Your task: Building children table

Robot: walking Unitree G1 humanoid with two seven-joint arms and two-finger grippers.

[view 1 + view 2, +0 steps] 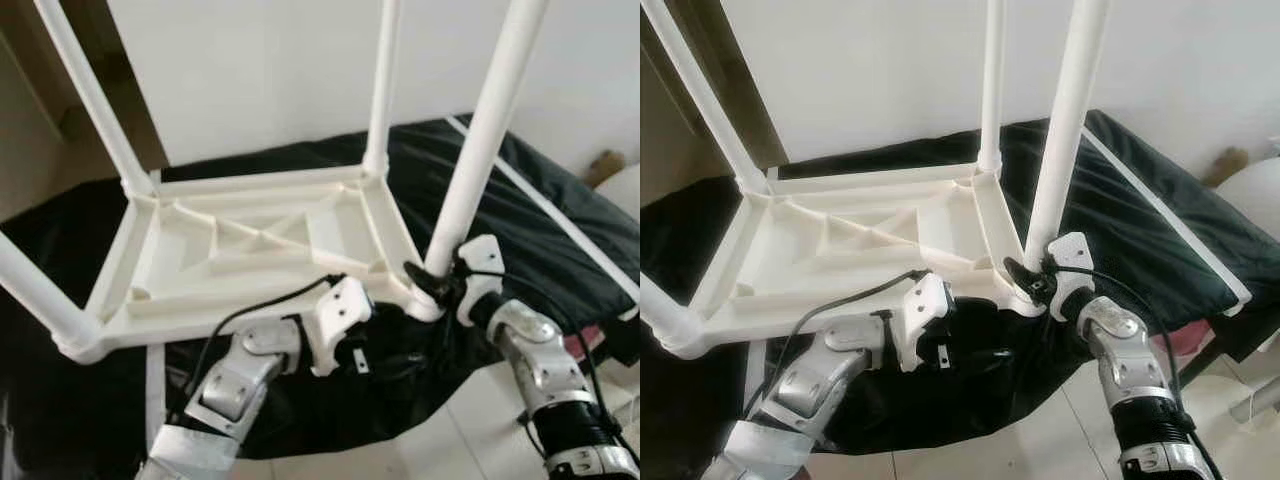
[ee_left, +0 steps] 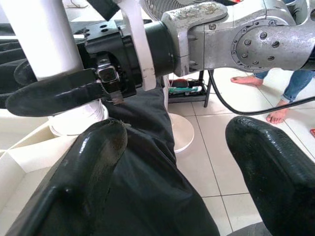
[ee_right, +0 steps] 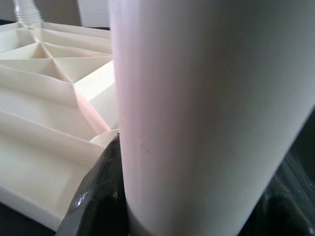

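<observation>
A white plastic children's table [image 1: 230, 308] lies upside down on a black cloth, its ribbed underside facing up. Its legs stand up from the corners. My right gripper [image 1: 432, 280] is shut on the base of the near-right leg [image 1: 480, 150], just above its socket; in the right wrist view that leg [image 3: 206, 98] sits between the black fingers [image 3: 98, 196]. My left gripper [image 2: 187, 167] is open with nothing between its fingers. It hangs below the table's front edge [image 1: 385, 325], close to that corner, pointing at the right gripper.
Black cloth [image 1: 560, 210] drapes over the low surface under the table. Pale floor tiles [image 1: 440, 440] run along the front. A person's bare feet and jeans [image 2: 288, 93] stand on the tiles beyond my right arm. A round white base [image 2: 181, 132] sits on the floor nearby.
</observation>
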